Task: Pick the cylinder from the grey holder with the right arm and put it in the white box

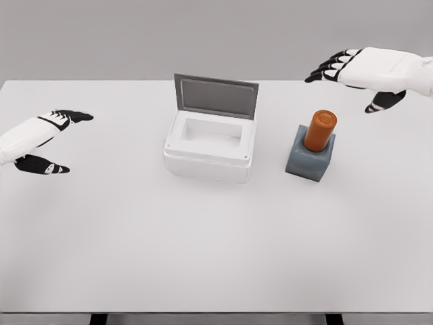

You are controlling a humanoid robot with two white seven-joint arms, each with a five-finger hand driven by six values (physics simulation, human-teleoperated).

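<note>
Orange cylinder (320, 131) stands upright in the grey holder (310, 161), lower part sunk in the socket, top half sticking out, leaning slightly to the right. Holder sits on the white worktop (203, 257), right of centre.

White box (210, 145) is just left of the holder, apart from it, roughly mid-worktop. Its grey lid (216, 96) is hinged up at the far side, standing open. Inside of the box shows a bare rectangular recess.

Right hand (358, 74) hovers at the far right, above and beyond the cylinder, not touching it. Fingers (331, 70) extended and pointing left, thumb (382, 103) hanging down separately; released, holding nothing. Arm comes in from the right edge.

Left hand (47, 139) is at the left edge, over the worktop's left side, well apart from the box. Fingers stretched out to the right, thumb below them, loose, nothing in it.

Cylinder not yet picked: seated in the holder, no hand on it, box holds nothing visible.
</note>
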